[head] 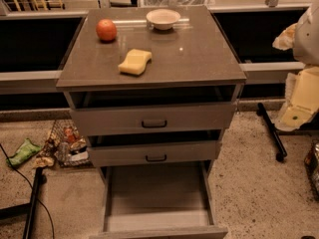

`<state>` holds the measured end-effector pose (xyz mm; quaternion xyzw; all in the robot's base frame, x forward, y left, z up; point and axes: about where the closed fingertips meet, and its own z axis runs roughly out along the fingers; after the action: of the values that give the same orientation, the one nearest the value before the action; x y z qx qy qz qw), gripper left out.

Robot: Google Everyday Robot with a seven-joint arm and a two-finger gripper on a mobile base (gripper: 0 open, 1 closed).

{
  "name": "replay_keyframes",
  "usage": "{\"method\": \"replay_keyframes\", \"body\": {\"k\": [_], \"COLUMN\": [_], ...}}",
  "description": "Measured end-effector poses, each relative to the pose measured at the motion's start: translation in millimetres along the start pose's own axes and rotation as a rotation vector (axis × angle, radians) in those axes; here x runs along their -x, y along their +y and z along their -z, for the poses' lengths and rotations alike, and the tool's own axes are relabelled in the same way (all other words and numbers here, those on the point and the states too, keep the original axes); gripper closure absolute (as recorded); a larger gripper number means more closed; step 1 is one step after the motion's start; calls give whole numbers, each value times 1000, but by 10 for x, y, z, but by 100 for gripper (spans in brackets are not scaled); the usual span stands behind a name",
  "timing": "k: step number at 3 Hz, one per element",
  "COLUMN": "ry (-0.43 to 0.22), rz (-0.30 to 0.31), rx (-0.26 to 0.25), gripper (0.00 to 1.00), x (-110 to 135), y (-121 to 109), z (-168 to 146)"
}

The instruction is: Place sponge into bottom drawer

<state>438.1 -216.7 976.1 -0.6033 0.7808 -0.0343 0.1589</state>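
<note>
The pale yellow sponge (135,62) lies on the grey cabinet top (199,59), left of centre near the front edge. The bottom drawer (157,195) is pulled far out below, and its plain grey floor holds nothing. My cream-coloured gripper (300,101) hangs at the right edge of the camera view, off to the right of the cabinet and well away from the sponge. It holds nothing that I can see.
An orange (106,30) and a small white bowl (163,19) stand at the back of the cabinet top. The top drawer (153,118) and middle drawer (155,154) are slightly ajar. A wire basket of packets (67,143) sits on the floor at left, and a black bar (271,131) lies at right.
</note>
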Motion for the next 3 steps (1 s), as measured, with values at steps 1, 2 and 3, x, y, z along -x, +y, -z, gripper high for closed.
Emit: {"method": "replay_keyframes", "body": {"k": [1, 2, 3], "ry": [0, -88, -88], "rz": [0, -35, -35], "rx": [0, 7, 7], "gripper": [0, 0, 0], "x": [1, 186, 188], "y": [-1, -141, -143], "z": [0, -117, -118]}}
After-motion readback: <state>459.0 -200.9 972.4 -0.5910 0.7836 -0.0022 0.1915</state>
